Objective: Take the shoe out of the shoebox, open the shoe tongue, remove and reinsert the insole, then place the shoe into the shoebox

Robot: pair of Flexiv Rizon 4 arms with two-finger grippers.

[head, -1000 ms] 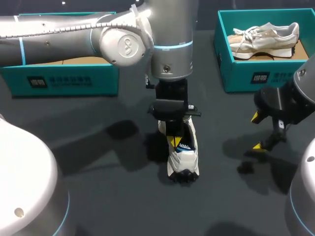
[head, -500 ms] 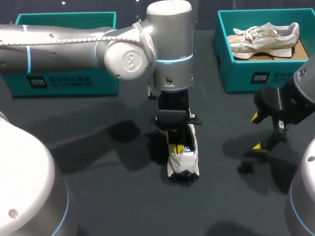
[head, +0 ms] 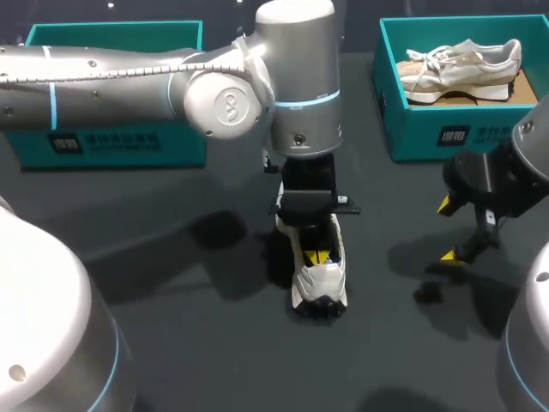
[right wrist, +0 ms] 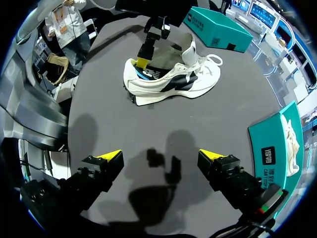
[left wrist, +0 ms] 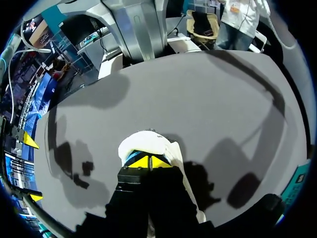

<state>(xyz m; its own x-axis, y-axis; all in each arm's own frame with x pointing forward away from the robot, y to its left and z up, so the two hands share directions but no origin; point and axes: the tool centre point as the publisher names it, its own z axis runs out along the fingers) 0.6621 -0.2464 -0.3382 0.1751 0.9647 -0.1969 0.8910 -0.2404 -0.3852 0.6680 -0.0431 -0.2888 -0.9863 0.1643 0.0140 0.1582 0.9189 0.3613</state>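
White sneaker [head: 319,279] seen upright at mid tabletop [head: 197,343], outside teal shoebox [head: 429,129]. Left tool [head: 316,257] sunk into shoe opening, yellow tips pinched narrow; whether insole is gripped cannot be told. Right tool [right wrist: 160,155] spread wide, well apart from sneaker, nothing held. Step judged: insole reinsertion. Next move likely needed: insole pushed further down into shoe, sneaker perhaps steadied by right tool.

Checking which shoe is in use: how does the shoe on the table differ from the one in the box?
The table shoe is white with black and blue; the boxed shoe is cream. The table shoe stands on its sole with the left gripper in its opening; the boxed shoe lies on its side, untouched. Both are laced sneakers.
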